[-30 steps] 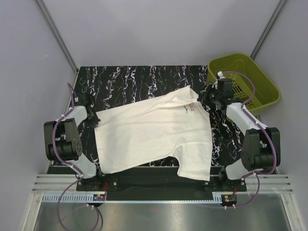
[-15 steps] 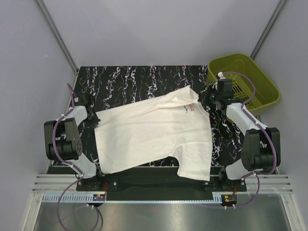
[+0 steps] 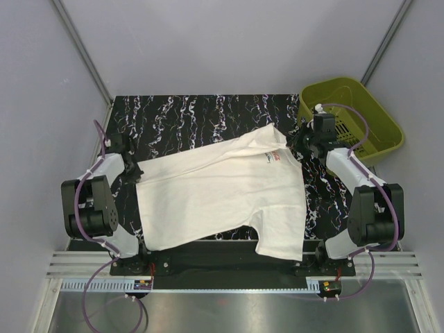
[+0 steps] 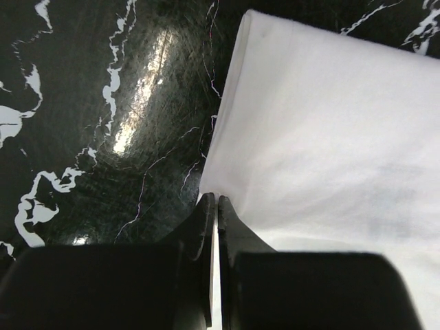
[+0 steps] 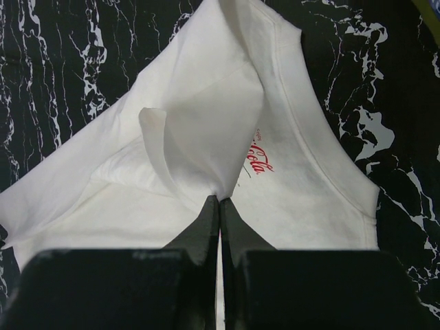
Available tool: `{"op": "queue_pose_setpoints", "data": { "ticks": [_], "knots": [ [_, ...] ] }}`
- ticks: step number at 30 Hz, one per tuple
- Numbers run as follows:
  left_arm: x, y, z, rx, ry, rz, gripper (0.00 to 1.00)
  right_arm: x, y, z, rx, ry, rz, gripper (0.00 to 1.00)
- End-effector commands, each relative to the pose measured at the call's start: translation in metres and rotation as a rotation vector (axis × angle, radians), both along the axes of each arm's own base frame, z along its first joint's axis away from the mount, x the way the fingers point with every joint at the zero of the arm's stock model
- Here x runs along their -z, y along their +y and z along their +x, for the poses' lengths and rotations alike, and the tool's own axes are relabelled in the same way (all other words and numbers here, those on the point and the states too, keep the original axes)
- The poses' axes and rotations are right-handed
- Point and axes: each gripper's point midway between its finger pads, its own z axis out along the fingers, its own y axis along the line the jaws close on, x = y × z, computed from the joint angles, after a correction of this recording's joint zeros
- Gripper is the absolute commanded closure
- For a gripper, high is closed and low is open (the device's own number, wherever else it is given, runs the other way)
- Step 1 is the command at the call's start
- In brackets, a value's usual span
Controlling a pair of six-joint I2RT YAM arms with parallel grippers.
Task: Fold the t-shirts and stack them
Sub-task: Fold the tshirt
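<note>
Near red "Cola" script (image 5: 258,159) the right gripper (image 5: 220,201) pinches the t-shirt (image 3: 215,194); left gripper (image 4: 216,199) clamps its edge.

1. White t-shirt (image 3: 222,198) is lying spread on the black marbled table (image 3: 194,114).
2. Left gripper (image 3: 134,172) is meeting its left edge; right gripper (image 3: 297,147) is meeting its far right corner.
3. Green basket (image 3: 380,135) is sitting at far right.

Robot lab cell: grey panel walls (image 3: 222,41), aluminium rails (image 3: 409,262)
</note>
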Motion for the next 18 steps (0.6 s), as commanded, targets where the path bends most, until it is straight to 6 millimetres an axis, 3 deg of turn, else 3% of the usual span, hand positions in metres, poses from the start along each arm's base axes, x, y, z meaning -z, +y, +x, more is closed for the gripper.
{"op": "queue_pose_setpoints", "data": {
  "ticks": [1,6,18],
  "knots": [
    [-0.026,0.007,0.003,-0.025,-0.063,0.031,1.00,-0.037,-0.004,0.019,0.025,-0.087,0.004,1.00],
    [-0.022,0.003,-0.002,-0.020,-0.046,0.017,1.00,-0.041,-0.005,0.016,0.031,-0.087,-0.001,1.00],
    [0.011,-0.005,-0.017,-0.014,0.028,-0.025,1.00,-0.021,-0.008,0.002,0.031,-0.044,-0.015,1.00]
  ]
}}
